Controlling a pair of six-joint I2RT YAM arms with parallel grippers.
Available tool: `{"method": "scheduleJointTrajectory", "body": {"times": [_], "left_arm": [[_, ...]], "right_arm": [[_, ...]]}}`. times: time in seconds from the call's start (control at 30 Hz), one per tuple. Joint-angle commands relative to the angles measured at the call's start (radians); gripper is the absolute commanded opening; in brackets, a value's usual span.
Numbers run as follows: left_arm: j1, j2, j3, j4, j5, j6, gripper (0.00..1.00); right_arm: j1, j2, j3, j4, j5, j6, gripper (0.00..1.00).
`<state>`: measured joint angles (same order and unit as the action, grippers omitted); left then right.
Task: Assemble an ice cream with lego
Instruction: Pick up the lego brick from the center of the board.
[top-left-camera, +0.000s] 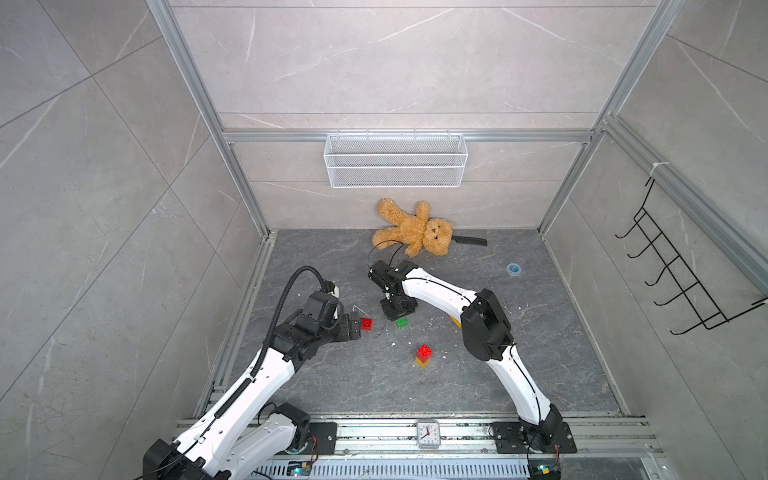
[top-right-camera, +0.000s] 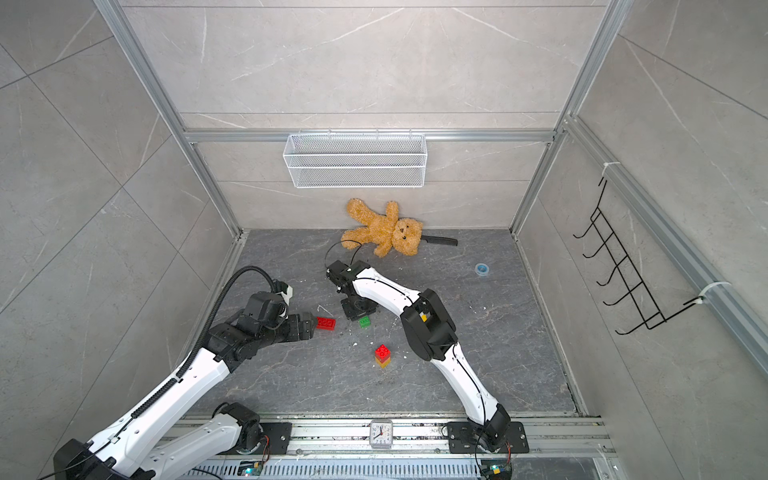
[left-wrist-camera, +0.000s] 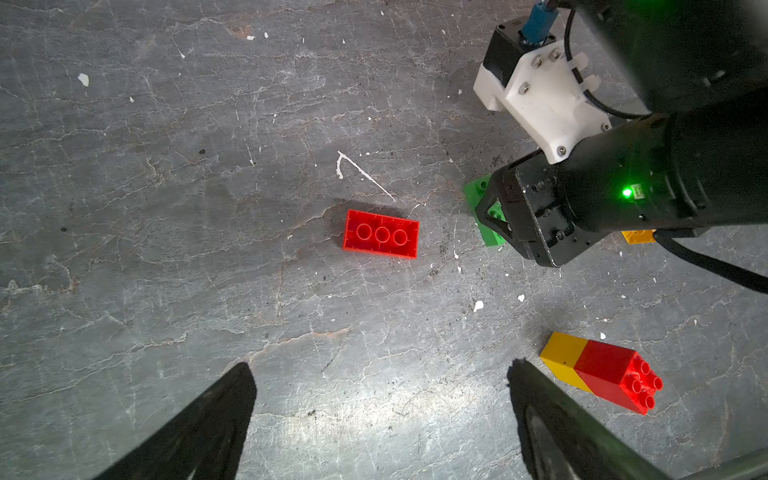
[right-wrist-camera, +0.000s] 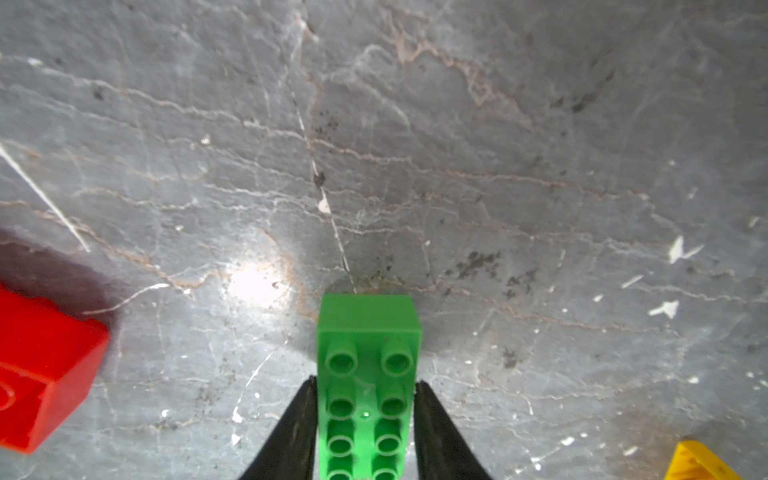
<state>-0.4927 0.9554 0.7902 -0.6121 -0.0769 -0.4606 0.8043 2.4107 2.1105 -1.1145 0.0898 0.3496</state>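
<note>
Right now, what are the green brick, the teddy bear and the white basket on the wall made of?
The green brick looks like hard, shiny plastic: smooth sides, moulded round studs. The teddy bear seems to be soft plush fabric: its tan surface is shaggy. The white basket looks like fine wire mesh, probably painted metal: you can see right through it.

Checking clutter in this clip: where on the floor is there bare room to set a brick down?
Bare: the stretch between the tape roll and the front rail, on the right arm's outer side; also the strip between the red-and-yellow stack and the clock. Crowded: the middle, around the red brick, green brick and right gripper.
</note>
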Motion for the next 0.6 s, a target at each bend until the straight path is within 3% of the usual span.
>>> {"method": "scheduleJointTrajectory", "body": {"times": [0.0,0.3,0.57], "left_arm": [[0.003,-0.012,0.006,-0.011,-0.011,-0.001,0.97],[0.004,-0.01,0.013,-0.018,-0.011,0.003,0.97],[0.003,-0.001,0.001,0.011,0.01,0.001,0.97]], "right_arm": [[0.008,-0.01,-0.025,-0.022,0.0,-0.006,0.4],[0.01,-0.011,-0.011,-0.026,0.035,-0.005,0.33],[0.011,-0.129,0.002,-0.087,0.003,-0.08,0.24]]}}
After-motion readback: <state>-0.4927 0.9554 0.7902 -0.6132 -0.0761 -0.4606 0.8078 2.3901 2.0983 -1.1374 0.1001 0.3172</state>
